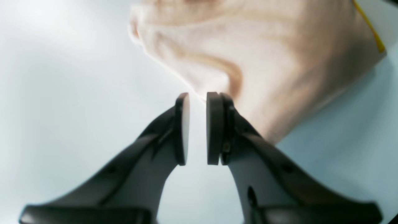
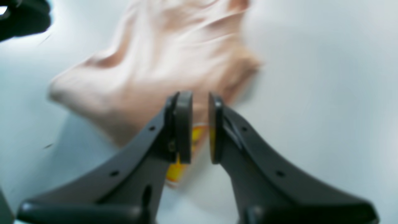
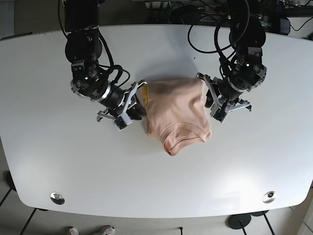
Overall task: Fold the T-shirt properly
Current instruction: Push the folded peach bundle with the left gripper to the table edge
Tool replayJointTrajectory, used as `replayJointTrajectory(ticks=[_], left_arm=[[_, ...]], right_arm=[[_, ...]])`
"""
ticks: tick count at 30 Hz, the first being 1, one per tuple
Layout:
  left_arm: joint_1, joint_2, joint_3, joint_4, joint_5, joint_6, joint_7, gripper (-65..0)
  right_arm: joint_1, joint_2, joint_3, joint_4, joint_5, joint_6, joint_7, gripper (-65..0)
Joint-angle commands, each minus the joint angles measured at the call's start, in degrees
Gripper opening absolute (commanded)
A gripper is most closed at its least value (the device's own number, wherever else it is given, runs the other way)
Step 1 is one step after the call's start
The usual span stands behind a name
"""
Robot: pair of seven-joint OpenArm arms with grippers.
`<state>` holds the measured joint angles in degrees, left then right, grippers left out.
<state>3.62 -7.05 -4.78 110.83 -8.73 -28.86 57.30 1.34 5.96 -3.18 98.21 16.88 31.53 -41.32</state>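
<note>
Peach T-shirt [image 3: 177, 110] fabric sits bunched at the centre of your base view, on the white counter [image 3: 156, 186], with the collar opening turned toward the lower edge of the frame and the cloth rumpled rather than flat. A yellow patch [image 3: 145, 94] peeks out at the shirt's upper-left corner, just beside the arm on that side.

Your right hand [image 3: 138, 98], on the left of the base view, reaches in from the upper left and ends at the shirt's left edge. In the right wrist view its two dark pads [image 2: 184, 124] stand parallel with a narrow gap between them, and the yellow print [image 2: 177, 169] shows through and below that gap. The fabric beyond is blurred, so you cannot tell from these pictures whether any cloth is pinched; the pads themselves are slightly apart.

Your left hand [image 3: 208, 90], on the right of the base view, sits at the shirt's right edge. In the left wrist view its pads [image 1: 214, 127] are likewise a little apart, with bare counter visible through the gap, and the peach cloth [image 1: 264, 56] lies just past the tips, filling the upper middle and right of the frame. A thin yellow line [image 1: 371, 29] runs along the cloth at the upper right.
</note>
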Motion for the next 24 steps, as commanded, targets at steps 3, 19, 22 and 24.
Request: replayJointTrajectory(ticks=[3,19,22,24], left_arm=[[-6.03,4.54,0.95,-0.89,-0.28,12.03,-1.52,-47.8],[-7.97,0.94,29.26,-33.95,-0.63,46.4,-32.37,-15.1],[-4.19,-7.5,25.04,-30.69,-0.81,46.14,-32.29,-15.1],[-2.87,-13.65,20.56,-30.87,-3.53,38.66,-32.29,-15.1]], right_arm=[[0.46,-0.2,6.48,1.96,0.48,0.25,-1.01,-56.4],[0.37,1.47,14.3,0.99,0.48,0.34,-1.18,-56.4],[0.72,1.47,14.3,1.08,0.57,0.34,-1.18,-56.4],[0.9,1.38,14.3,1.08,2.06,0.34,-1.18,-56.4]])
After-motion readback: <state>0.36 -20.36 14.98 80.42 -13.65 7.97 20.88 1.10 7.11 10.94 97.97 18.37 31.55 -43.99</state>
